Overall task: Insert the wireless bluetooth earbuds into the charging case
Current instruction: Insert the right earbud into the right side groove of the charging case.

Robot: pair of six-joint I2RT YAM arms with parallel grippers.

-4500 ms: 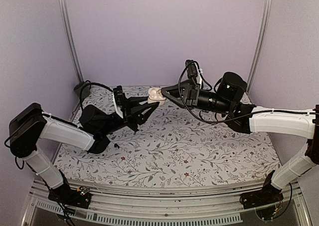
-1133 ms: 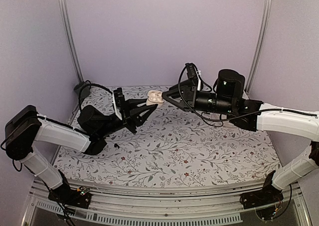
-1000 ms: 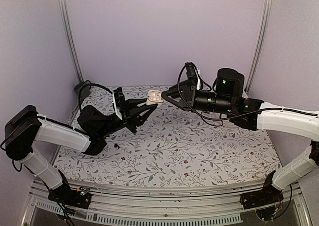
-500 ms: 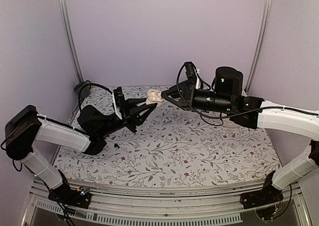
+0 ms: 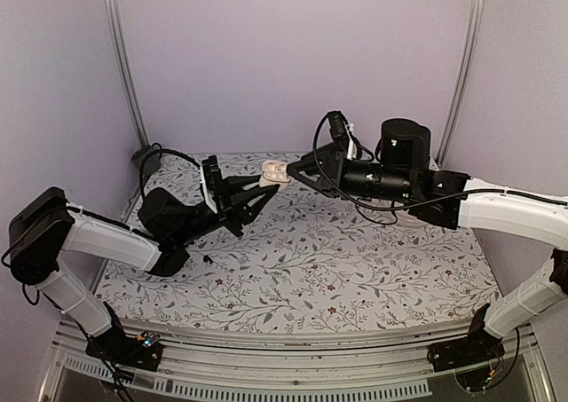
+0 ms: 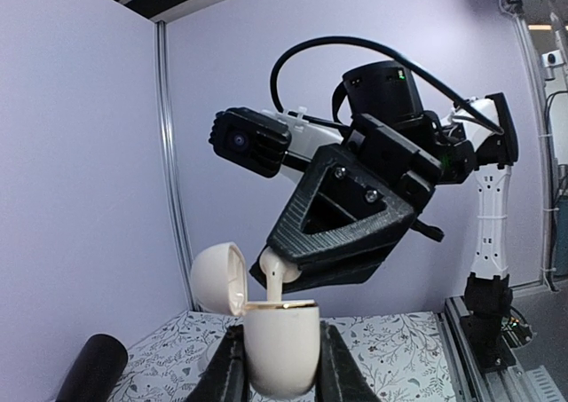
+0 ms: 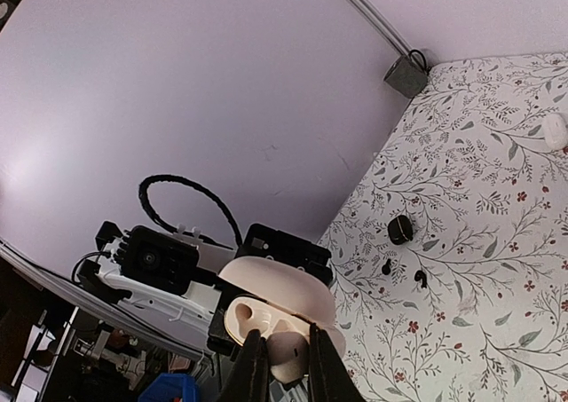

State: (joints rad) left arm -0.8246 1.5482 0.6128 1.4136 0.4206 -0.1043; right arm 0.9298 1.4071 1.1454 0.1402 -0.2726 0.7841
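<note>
My left gripper (image 6: 281, 359) is shut on a cream charging case (image 6: 282, 353), held upright above the table with its lid (image 6: 219, 279) swung open. My right gripper (image 7: 282, 366) is shut on a cream earbud (image 7: 288, 358), not a black one. The earbud's (image 6: 277, 273) stem points down into the case mouth and its head is still above the gold rim. In the top view the case (image 5: 276, 173) sits between the two meeting grippers at the back centre. A small white piece (image 7: 555, 129), possibly the other earbud, lies on the table.
A black round piece (image 7: 400, 230) and two tiny black bits (image 7: 385, 266) lie on the floral table cover (image 5: 337, 269). A grey block (image 7: 406, 72) sits in the back left corner. A dark cylinder (image 6: 93, 371) shows low left in the left wrist view. Purple walls enclose the table.
Over the last second the right arm has moved only slightly, keeping the earbud at the case mouth. The left arm and the case have stayed still.
</note>
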